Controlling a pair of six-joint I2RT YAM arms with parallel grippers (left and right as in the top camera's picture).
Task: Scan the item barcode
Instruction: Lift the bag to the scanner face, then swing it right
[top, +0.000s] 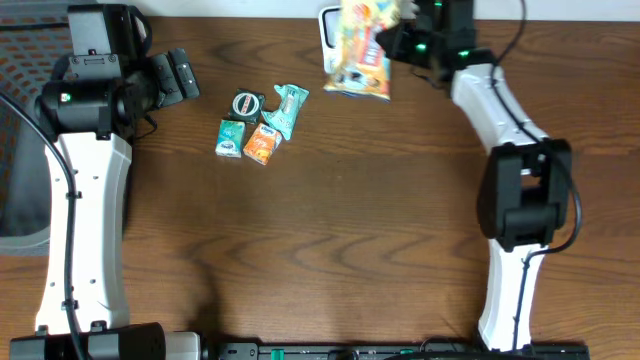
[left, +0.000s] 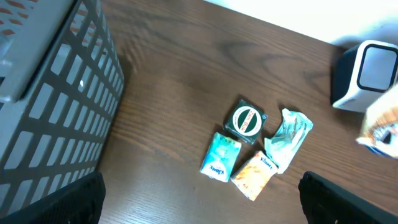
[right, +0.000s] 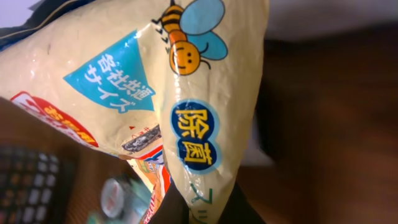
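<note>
My right gripper (top: 405, 42) is shut on the corner of a yellow snack bag (top: 362, 50) and holds it up at the table's far edge, right in front of the white barcode scanner (top: 328, 28). In the right wrist view the bag (right: 143, 81) fills the frame, showing a bee picture and blue labels, and its corner is pinched between my dark fingers (right: 180, 210). No barcode shows. My left gripper (top: 185, 75) hangs open at the far left with nothing in it; its wrist view shows the scanner (left: 367, 74) and the bag's edge (left: 382, 124).
Small items lie left of the scanner: a square green box (top: 245, 103), a teal packet (top: 290, 108), a blue tissue pack (top: 231, 137) and an orange pack (top: 262, 143). A grey mesh basket (left: 50, 106) stands at the table's left edge.
</note>
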